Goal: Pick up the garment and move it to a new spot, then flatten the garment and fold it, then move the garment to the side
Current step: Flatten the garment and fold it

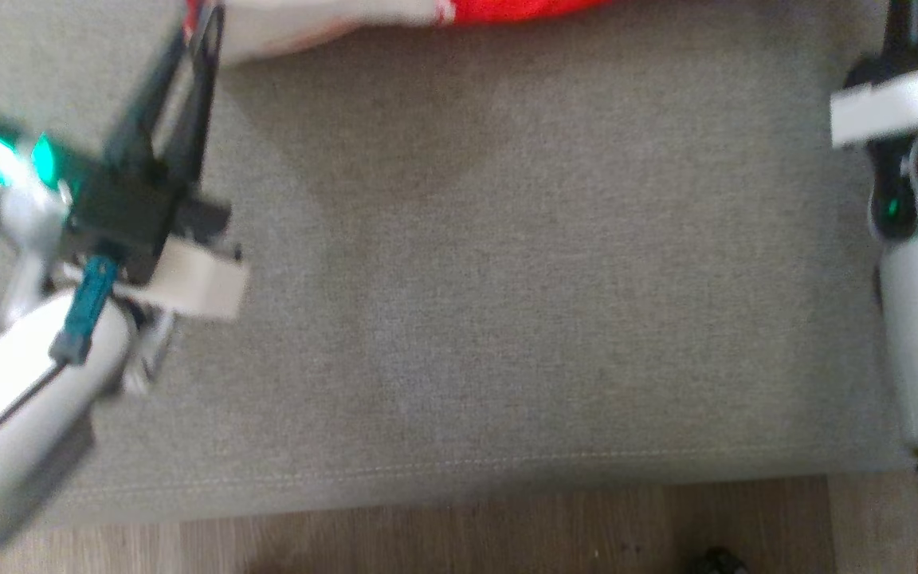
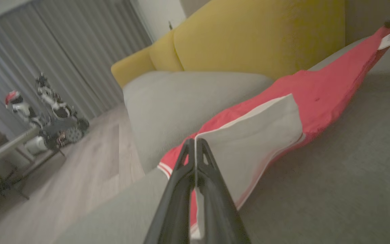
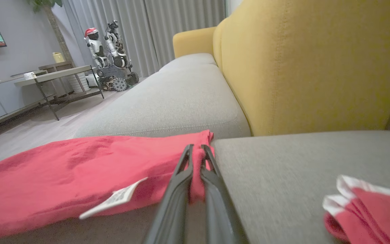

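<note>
A red garment (image 1: 523,8) with a white panel lies stretched along the far side of the grey sofa seat (image 1: 507,279). My left gripper (image 1: 204,28) reaches up to its white end at the upper left. In the left wrist view the left gripper (image 2: 195,142) is shut on the corner of the white panel (image 2: 249,145). My right gripper (image 3: 196,149) is shut on a fold of the garment's red edge (image 3: 80,169), beside a white label (image 3: 113,198). The cloth hangs taut and slightly raised between the two grippers.
The yellow backrest (image 3: 300,67) rises right behind the garment. A loose red and white piece of cloth (image 3: 361,206) lies on the seat to the right. Wooden floor (image 1: 427,534) runs below the seat's front edge. Another robot (image 3: 110,57) and a low table (image 3: 52,74) stand across the room.
</note>
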`<state>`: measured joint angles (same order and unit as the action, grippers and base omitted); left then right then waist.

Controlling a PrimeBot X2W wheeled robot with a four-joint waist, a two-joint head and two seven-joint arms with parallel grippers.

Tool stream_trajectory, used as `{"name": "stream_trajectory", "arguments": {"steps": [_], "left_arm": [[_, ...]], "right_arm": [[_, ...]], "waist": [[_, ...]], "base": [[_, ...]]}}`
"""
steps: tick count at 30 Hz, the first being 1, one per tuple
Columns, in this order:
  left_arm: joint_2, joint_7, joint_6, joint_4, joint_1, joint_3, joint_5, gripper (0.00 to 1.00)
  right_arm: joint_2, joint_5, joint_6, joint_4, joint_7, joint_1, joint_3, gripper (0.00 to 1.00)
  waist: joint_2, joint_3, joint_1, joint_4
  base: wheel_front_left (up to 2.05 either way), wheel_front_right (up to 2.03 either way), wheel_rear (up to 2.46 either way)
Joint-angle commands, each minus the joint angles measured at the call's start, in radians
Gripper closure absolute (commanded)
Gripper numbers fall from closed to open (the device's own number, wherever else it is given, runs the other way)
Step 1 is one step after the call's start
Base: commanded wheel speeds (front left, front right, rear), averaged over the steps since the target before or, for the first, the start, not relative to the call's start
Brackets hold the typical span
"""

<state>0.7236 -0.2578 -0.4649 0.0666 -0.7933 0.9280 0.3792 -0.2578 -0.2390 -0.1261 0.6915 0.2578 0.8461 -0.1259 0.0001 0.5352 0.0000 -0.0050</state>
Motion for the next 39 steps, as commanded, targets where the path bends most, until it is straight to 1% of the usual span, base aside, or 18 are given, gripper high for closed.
{"name": "stream_trajectory", "arguments": {"steps": [1,4,7,11,14,15,18,21,24,30,34,36,39], "left_arm": [[0.021,-0.004,0.009,0.023,0.036,-0.076,0.029,1.00],[-0.017,-0.004,0.041,0.020,0.172,-0.124,0.073,1.00],[-0.043,-0.004,0.085,0.011,0.284,-0.167,0.103,1.00],[-0.074,-0.004,0.120,0.005,0.397,-0.212,0.119,1.00],[-0.093,-0.004,0.133,0.021,0.474,-0.233,0.125,1.00],[-0.093,-0.004,0.133,0.021,0.474,-0.233,0.125,1.00],[-0.102,-0.004,0.140,0.052,0.549,-0.244,0.141,1.00],[-0.092,-0.003,0.137,0.089,0.615,-0.239,0.160,1.00],[-0.073,0.019,0.135,0.138,0.661,-0.223,0.174,1.00],[-0.028,0.099,0.125,0.235,0.715,-0.200,0.198,1.00],[-0.022,0.129,0.124,0.250,0.694,-0.212,0.214,1.00],[-0.028,0.133,0.132,0.233,0.658,-0.215,0.205,1.00],[-0.056,0.125,0.170,0.176,0.574,-0.217,0.192,1.00]], "right_arm": [[0.006,-0.019,-0.005,-0.023,0.004,-0.040,-0.008,1.00],[0.008,-0.052,-0.005,-0.010,0.004,-0.119,-0.017,1.00],[-0.003,-0.048,-0.005,-0.034,0.004,-0.192,-0.015,1.00],[0.003,-0.030,-0.005,-0.070,0.004,-0.304,0.016,1.00],[0.015,-0.029,-0.005,-0.087,0.003,-0.381,0.040,1.00],[0.015,-0.029,-0.005,-0.087,0.003,-0.381,0.040,1.00],[0.021,-0.025,-0.005,-0.109,-0.005,-0.451,0.062,1.00],[0.025,-0.018,-0.005,-0.146,-0.023,-0.519,0.081,1.00],[0.029,-0.005,-0.005,-0.201,-0.048,-0.589,0.107,1.00],[0.055,0.027,-0.005,-0.353,-0.120,-0.730,0.167,1.00],[0.071,0.036,-0.005,-0.430,-0.169,-0.764,0.185,1.00],[0.074,0.043,-0.005,-0.443,-0.188,-0.750,0.191,1.00],[0.076,0.051,-0.005,-0.441,-0.196,-0.700,0.192,1.00]], "waist": [[-0.0001,-0.064,0.0000,-0.006],[-0.0001,-0.115,0.0000,-0.002],[-0.0001,-0.159,0.0000,0.001],[-0.0001,-0.214,0.0000,0.010],[-0.0001,-0.250,0.0000,0.014],[-0.0001,-0.250,0.0000,0.014],[-0.0001,-0.277,0.0000,0.016],[-0.0001,-0.295,0.0000,0.015],[-0.0001,-0.309,0.0000,0.013],[-0.0001,-0.318,0.0000,0.008],[-0.0001,-0.312,0.0000,0.003],[-0.0001,-0.303,0.0000,0.002],[-0.0001,-0.280,0.0000,0.003]], "base": [[0.00,0.00,0.00],[0.00,0.00,0.00],[0.00,0.00,0.00],[0.00,0.00,0.00],[0.00,0.00,0.00],[0.00,0.00,0.00],[0.00,0.00,0.00],[0.00,0.00,0.00],[0.00,0.00,0.00],[0.00,0.00,0.00],[0.00,0.00,0.00],[0.00,0.00,0.00],[0.00,0.00,0.00]]}}
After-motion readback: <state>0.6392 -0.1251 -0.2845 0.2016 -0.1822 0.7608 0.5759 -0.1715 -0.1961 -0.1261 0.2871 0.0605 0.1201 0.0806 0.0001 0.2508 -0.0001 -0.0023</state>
